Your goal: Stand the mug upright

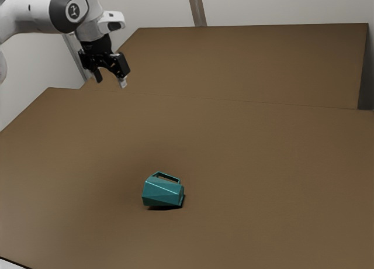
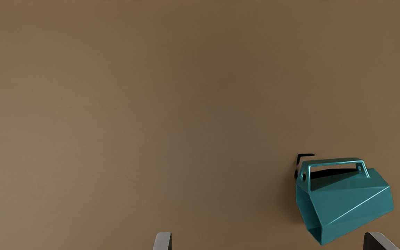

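One teal faceted mug, on its side, well inside worktop edges | gripper: raised, fingers wide apart, empty | mug lower, toward exterior view's right; long axis slightly oblique to finger-to-finger line | bare worktop around mug; righting probably needs grasp, then tilt

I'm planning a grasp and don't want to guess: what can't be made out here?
Wrist view: the underside of the teal, faceted mug, hidden by its own body.
Wrist view: the mug's deep interior, hidden by its wall.
Wrist view: the rest of the grey-tipped fingers, cut off by the bottom edge.
Exterior view: the base of the white jointed arm, cut off by the left edge.
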### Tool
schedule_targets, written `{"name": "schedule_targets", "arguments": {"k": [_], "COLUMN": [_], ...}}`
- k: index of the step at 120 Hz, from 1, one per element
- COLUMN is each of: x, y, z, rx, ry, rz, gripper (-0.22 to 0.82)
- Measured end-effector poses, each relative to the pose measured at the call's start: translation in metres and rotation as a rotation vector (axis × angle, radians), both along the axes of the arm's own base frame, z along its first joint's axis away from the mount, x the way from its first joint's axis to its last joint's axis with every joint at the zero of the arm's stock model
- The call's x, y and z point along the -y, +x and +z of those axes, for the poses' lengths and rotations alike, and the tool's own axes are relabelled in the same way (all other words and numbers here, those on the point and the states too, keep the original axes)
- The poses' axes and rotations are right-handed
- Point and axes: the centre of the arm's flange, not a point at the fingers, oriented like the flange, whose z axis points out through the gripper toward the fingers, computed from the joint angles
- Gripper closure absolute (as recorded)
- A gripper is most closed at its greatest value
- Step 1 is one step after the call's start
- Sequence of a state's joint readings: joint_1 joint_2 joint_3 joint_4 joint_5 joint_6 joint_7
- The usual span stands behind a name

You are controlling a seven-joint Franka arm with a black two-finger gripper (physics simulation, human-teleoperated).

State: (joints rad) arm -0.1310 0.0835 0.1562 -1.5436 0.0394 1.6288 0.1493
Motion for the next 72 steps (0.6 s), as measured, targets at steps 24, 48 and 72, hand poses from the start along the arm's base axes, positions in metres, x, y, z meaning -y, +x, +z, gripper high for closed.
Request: {"name": "schedule_targets", "arguments": {"k": [24, 48, 72], "x": [-0.010, -0.042, -0.081], "y": [-0.009, -0.054, -0.092], "z": [-0.003, -0.042, -0.122], "rx": [0.025, 0.053, 0.139], "ry": [-0.009, -0.091, -0.365], "rz": [0.026, 0.135, 0.348], "gripper": [0.00, 0.00, 0.00]}}
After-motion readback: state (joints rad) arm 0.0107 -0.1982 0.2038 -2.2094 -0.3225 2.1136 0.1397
